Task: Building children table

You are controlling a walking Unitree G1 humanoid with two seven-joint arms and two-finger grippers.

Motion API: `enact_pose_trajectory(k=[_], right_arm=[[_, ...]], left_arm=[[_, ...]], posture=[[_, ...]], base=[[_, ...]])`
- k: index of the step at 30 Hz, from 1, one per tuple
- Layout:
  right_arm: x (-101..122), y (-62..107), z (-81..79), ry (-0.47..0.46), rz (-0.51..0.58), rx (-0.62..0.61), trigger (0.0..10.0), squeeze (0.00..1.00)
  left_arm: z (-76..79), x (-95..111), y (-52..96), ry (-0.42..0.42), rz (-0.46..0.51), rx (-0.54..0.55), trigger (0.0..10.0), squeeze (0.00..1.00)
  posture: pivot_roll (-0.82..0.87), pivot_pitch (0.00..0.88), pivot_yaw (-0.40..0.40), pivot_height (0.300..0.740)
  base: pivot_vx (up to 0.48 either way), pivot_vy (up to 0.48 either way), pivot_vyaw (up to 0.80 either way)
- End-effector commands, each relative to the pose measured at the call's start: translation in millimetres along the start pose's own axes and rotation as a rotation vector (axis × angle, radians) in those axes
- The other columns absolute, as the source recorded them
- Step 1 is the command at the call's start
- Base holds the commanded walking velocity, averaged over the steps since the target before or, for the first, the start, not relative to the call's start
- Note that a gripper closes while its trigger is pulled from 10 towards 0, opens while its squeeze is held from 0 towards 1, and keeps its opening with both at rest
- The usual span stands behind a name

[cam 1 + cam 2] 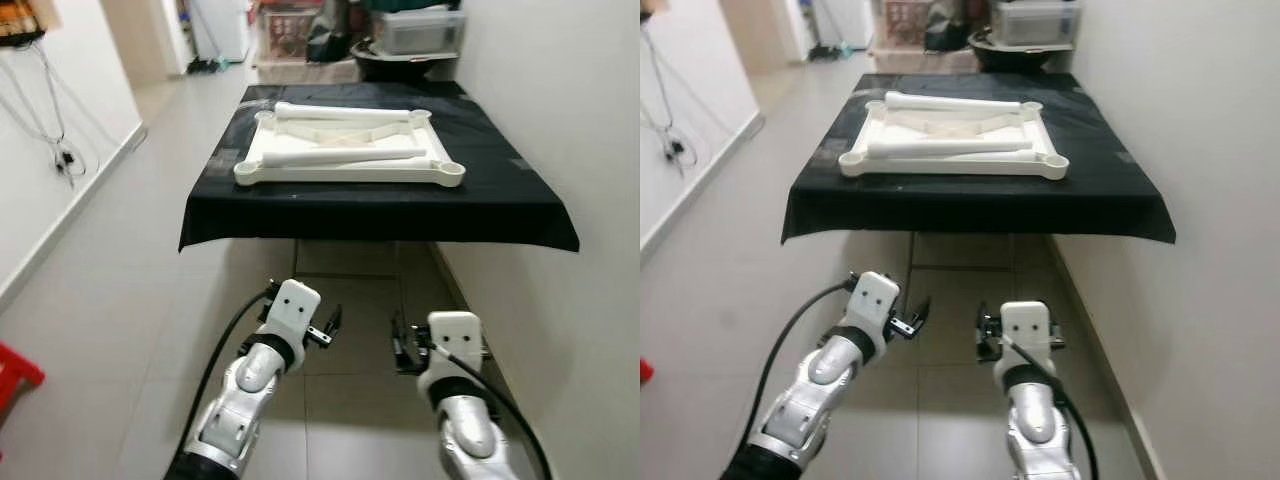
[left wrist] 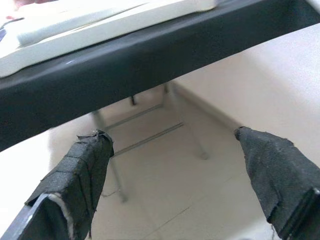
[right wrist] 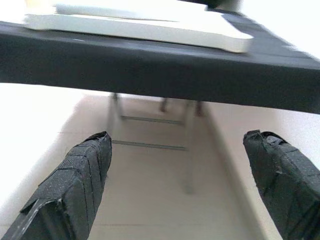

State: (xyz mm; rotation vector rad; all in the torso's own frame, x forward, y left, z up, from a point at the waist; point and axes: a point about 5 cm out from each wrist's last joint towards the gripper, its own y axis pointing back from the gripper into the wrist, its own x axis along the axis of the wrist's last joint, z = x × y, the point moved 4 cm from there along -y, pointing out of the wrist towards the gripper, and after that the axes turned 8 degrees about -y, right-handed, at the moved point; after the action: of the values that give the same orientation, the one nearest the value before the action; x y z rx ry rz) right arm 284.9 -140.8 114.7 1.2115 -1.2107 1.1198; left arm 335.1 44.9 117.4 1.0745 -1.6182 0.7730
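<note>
Assembly looks not yet begun: the white plastic children's tabletop (image 1: 350, 148) lies upside down w/ rim up on the black-clothed desk (image 1: 400, 215), and two long white plastic legs, rear leg (image 1: 345, 112) and front leg (image 1: 340, 157), lie loose across it, none screwed into the round corner sockets. Left gripper (image 1: 328, 325) and right gripper (image 1: 402, 345) are held at about desktop height over the tiled floor (image 1: 140, 300), well short of the desk's front edge, both w/ fingers apart and holding nothing. Left to do, by my read: reach, lift each leg, seat it in a socket, then flip. Hard to tell: whether more legs lie under those two, and the socket threads; clutter at the far end of the corridor is too small to name
</note>
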Motion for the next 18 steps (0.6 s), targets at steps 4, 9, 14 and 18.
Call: enact_pose_trajectory(k=[4,9,14,18], right_arm=[[-7.2,5.2,1.9,-0.03,-0.03,-0.026,10.0,0.0],[-6.0,5.2,2.9,-0.045,-0.017,-0.03,10.0,0.0],[-7.6,3.1,-0.6,-0.042,-0.022,-0.012,10.0,0.0],[-9.8,1.3,-3.2,-0.048,-0.032,-0.006,10.0,0.0]], left_arm=[[1.4,-8.4,6.3,0.007,-0.035,-0.009,10.0,0.0],[0.6,-7.4,7.4,0.0,-0.03,-0.007,10.0,0.0],[0.6,-5.4,7.0,-0.009,-0.017,-0.009,10.0,0.0],[-2.2,-5.1,6.1,-0.014,-0.017,0.003,10.0,0.0]], posture=[[0.03,0.0,0.015,0.74],[0.03,0.0,0.013,0.74],[0.04,0.0,0.007,0.74],[0.04,0.0,0.017,0.74]], base=[[0.0,0.0,0.0],[0.0,0.0,0.0],[0.0,0.0,0.0],[0.0,0.0,0.0]])
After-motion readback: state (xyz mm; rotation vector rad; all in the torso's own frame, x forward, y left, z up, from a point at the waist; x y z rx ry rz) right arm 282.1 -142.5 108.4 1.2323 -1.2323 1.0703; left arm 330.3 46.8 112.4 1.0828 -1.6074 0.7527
